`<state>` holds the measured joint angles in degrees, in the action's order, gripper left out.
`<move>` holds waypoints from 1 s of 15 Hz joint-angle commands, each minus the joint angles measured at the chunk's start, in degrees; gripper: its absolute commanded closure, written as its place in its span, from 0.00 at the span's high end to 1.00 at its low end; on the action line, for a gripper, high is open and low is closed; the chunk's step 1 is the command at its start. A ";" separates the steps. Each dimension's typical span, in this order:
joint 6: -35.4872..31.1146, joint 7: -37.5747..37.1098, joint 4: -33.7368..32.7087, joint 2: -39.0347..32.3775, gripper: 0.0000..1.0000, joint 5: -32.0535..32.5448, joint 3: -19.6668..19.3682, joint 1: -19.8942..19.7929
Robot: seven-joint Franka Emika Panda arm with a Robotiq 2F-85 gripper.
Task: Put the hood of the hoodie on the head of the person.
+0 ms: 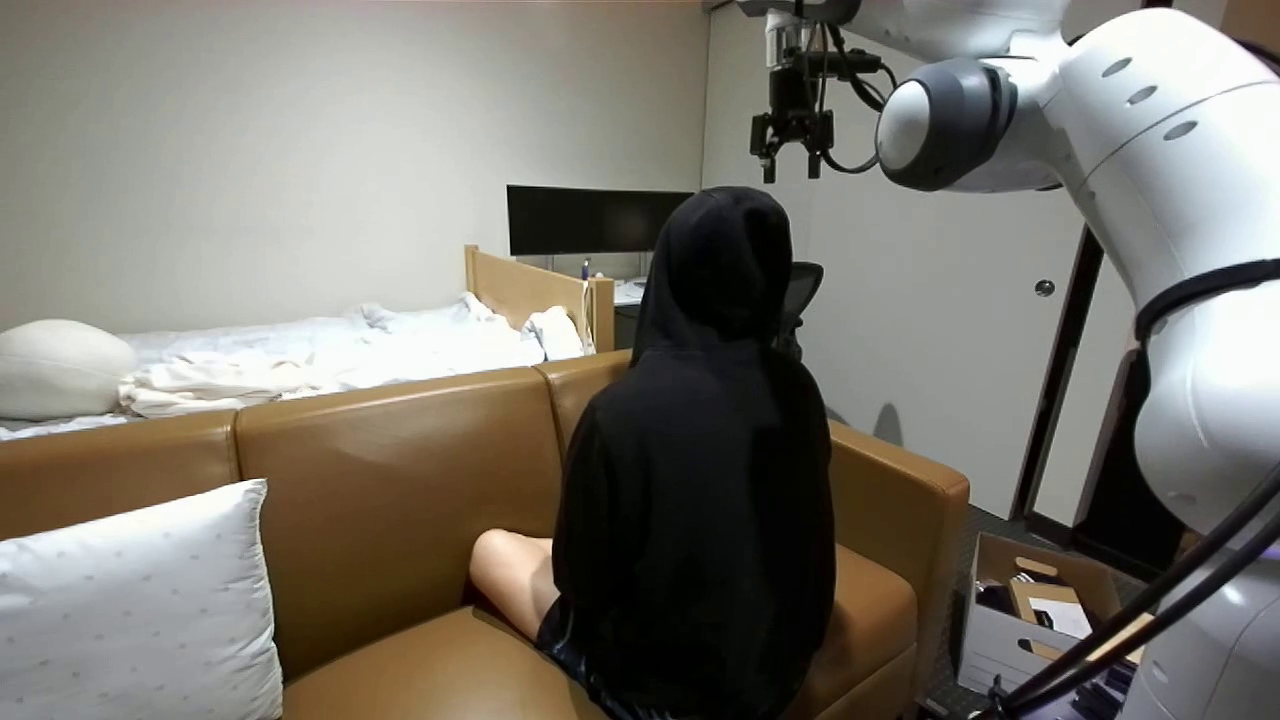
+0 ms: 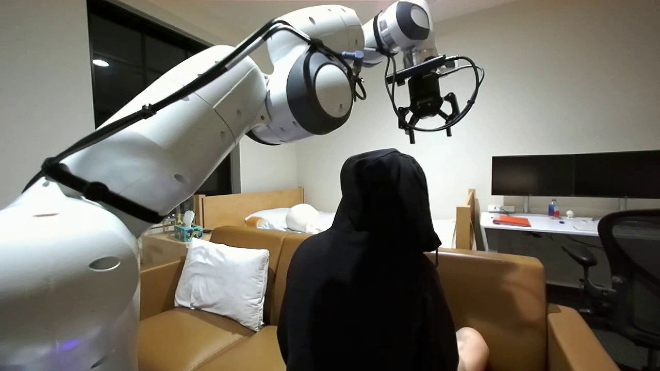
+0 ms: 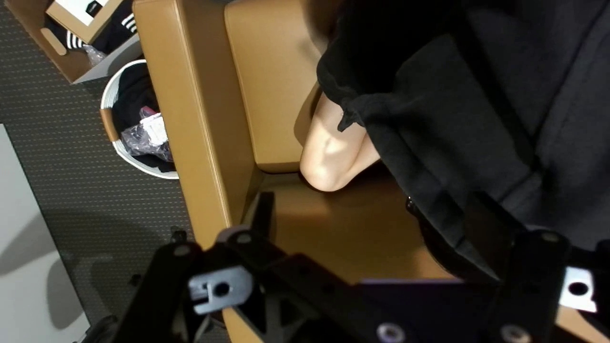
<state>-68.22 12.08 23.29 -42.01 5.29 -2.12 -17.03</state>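
A person [image 1: 515, 575] sits on the couch in a black hoodie [image 1: 700, 500], back toward the camera in both exterior views. The hood [image 1: 705, 260] is up and covers the back and top of the head; it also shows in an exterior view [image 2: 381, 190]. The face is hidden. My gripper [image 1: 791, 172] is open and empty, pointing down above the hood and apart from it, as an exterior view [image 2: 430, 136] also shows. In the wrist view my spread fingers [image 3: 374, 205] have couch seat between them. The hoodie's black cloth [image 3: 476, 105] and a bare knee [image 3: 326, 166] lie beyond.
The brown couch [image 1: 400, 480] carries a white pillow [image 1: 130, 610]. A bed [image 1: 330, 340] and a desk with monitors [image 2: 572, 175] stand behind it. An office chair [image 2: 634, 268], an open box [image 1: 1010, 650] and a white basket [image 3: 108, 97] stand near the couch.
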 commanded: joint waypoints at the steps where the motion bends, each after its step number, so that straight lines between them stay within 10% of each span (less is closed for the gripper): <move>1: 1.06 -3.45 2.30 3.33 1.00 -2.99 0.99 -1.24; 15: 6.85 -9.51 0.54 7.86 1.00 -4.01 2.23 3.29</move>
<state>-63.31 5.44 22.85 -35.86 2.50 -0.60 -14.65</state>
